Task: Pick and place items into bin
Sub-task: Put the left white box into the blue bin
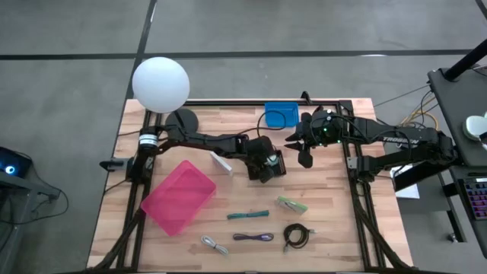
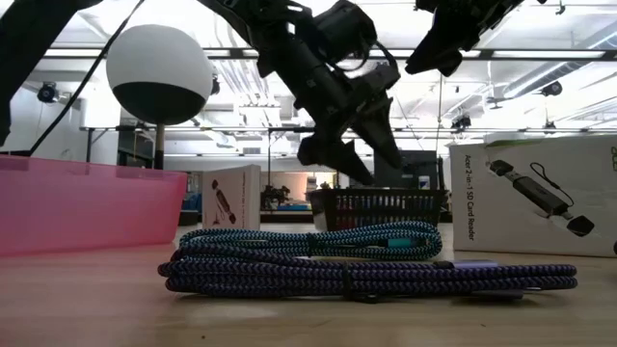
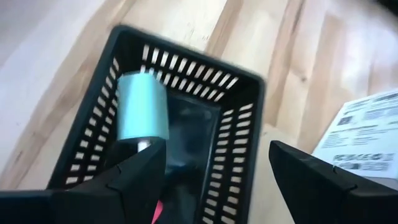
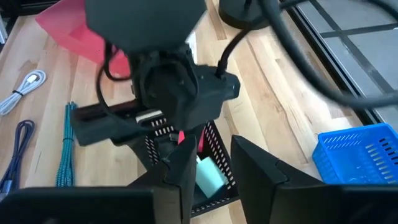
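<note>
My left gripper [image 3: 217, 180] hangs open, pointing down into a black slotted basket [image 1: 268, 169] at mid-table. A mint-green cube [image 3: 142, 107] leans against the basket's inner wall and also shows in the right wrist view [image 4: 208, 176]. My right gripper [image 1: 303, 151] is nearly shut and raised, just right of the basket. The teal cable [image 1: 247, 215], purple cable [image 1: 253, 237], grey-white cable [image 1: 214, 245], black cable [image 1: 295, 236] and pale green piece [image 1: 291, 204] lie on the near half of the table. My left gripper has a small pink bit [image 3: 155, 211] at the inner side of one finger [image 3: 134, 180]. I cannot tell whether the finger touches it.
A pink bin [image 1: 179, 196] sits left of the cables and a blue basket [image 1: 281, 114] at the far edge. A white box [image 1: 221, 162] stands left of the black basket. The white globe lamp [image 1: 160, 84] stands at the far left corner.
</note>
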You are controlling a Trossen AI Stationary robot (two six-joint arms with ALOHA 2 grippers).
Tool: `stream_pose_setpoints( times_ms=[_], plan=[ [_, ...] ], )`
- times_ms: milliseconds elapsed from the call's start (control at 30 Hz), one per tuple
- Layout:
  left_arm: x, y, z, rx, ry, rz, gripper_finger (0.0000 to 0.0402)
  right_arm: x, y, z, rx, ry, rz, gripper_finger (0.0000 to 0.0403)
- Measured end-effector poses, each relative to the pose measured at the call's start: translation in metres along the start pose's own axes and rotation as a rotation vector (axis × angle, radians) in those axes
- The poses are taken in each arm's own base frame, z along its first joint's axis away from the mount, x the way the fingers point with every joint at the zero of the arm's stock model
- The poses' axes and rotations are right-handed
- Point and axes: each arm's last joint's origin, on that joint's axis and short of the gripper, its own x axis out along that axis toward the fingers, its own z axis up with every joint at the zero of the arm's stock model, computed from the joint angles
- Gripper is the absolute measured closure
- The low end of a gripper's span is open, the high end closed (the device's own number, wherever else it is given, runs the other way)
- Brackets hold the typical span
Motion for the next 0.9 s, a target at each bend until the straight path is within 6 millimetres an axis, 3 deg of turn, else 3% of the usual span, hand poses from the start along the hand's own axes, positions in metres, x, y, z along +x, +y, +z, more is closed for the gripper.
stream_pose_setpoints(
  times_ms=[200,467,733,900],
  plan=[
    [-0.02,-0.007,0.006,0.033,-0.001,-0.091,0.0133,0.0,0.0,0.0,-0.004,0.0,0.0,0.0313],
    [-0.073,-0.017,0.006,0.275,0.061,-0.127,0.0132,0.0,0.0,0.0,-0.019,0.003,0.0,0.0304],
    [-0.131,-0.01,-0.012,0.531,0.223,-0.011,0.0132,0.0,0.0,0.0,-0.018,0.002,-0.001,0.0308],
    [-0.15,0.001,-0.024,0.603,0.372,0.106,0.0132,0.0,0.0,0.0,-0.017,0.001,-0.001,0.0316]
  ],
)
